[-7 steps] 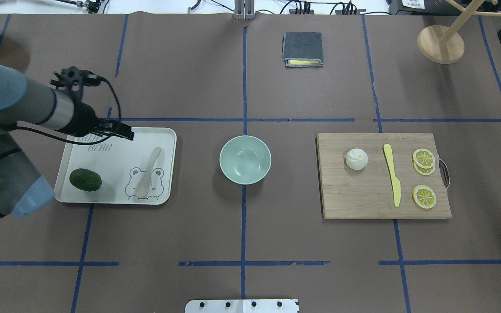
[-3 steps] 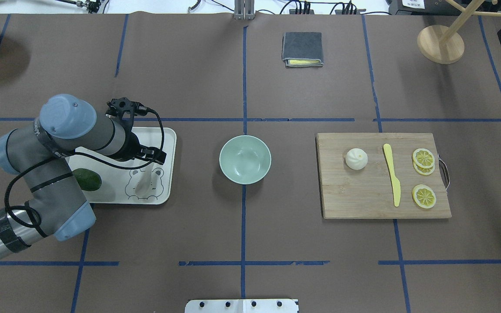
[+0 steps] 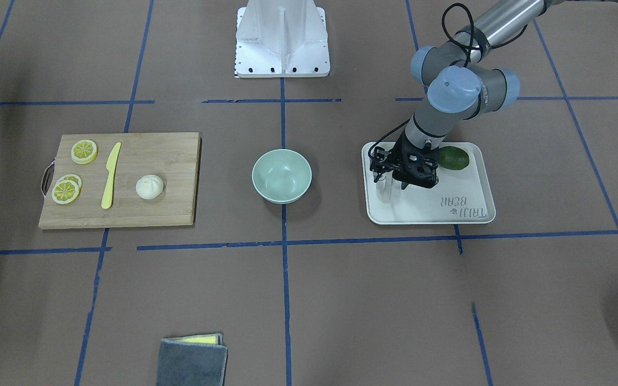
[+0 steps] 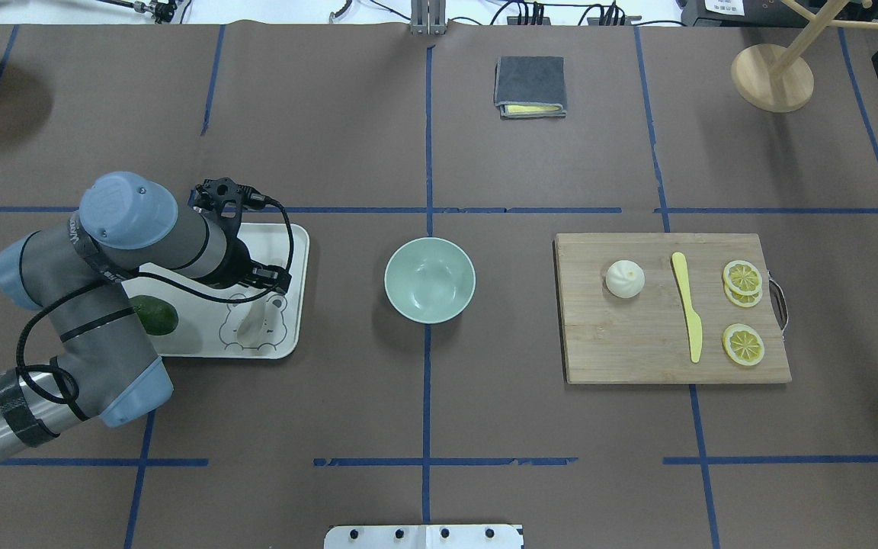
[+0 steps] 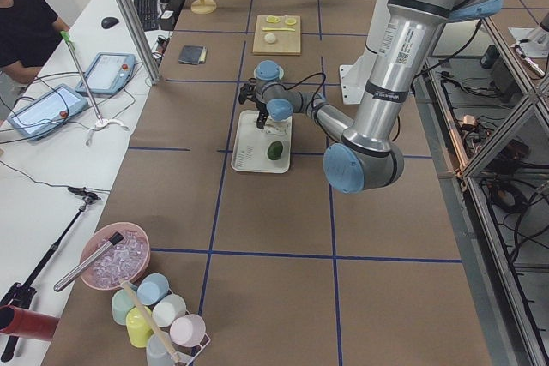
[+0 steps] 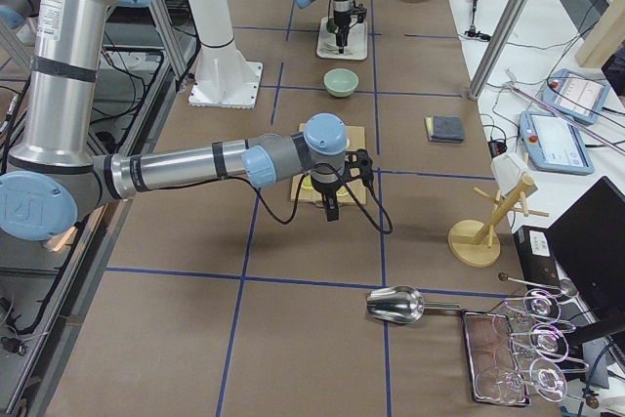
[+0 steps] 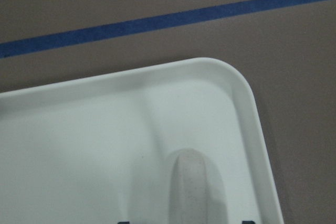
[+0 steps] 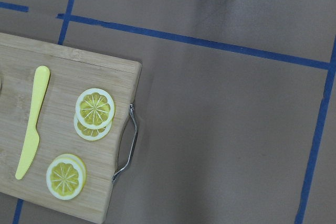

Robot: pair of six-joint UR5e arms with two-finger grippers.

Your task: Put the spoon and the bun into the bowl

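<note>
The pale spoon (image 4: 253,326) lies on the white bear-print tray (image 4: 299,252), scoop toward the robot. My left gripper (image 4: 273,279) is open, low over the spoon's handle; in the left wrist view the handle (image 7: 193,192) lies between the two fingertips at the bottom edge. It also shows in the front view (image 3: 392,182). The white bun (image 4: 625,278) sits on the wooden cutting board (image 4: 637,351). The mint-green bowl (image 4: 430,280) stands empty at the table's middle. My right gripper (image 6: 330,207) hovers beyond the board's right end; I cannot tell whether it is open or shut.
A dark green avocado (image 4: 157,317) lies on the tray beside my left arm. A yellow plastic knife (image 4: 687,305) and lemon slices (image 4: 742,276) share the board. A folded grey cloth (image 4: 530,85) and a wooden stand (image 4: 772,76) are at the far side.
My left arm swung from the tray's far left corner to over the spoon's handle and came down. In the last half second it barely moved. The spoon, bun and bowl stayed put.
</note>
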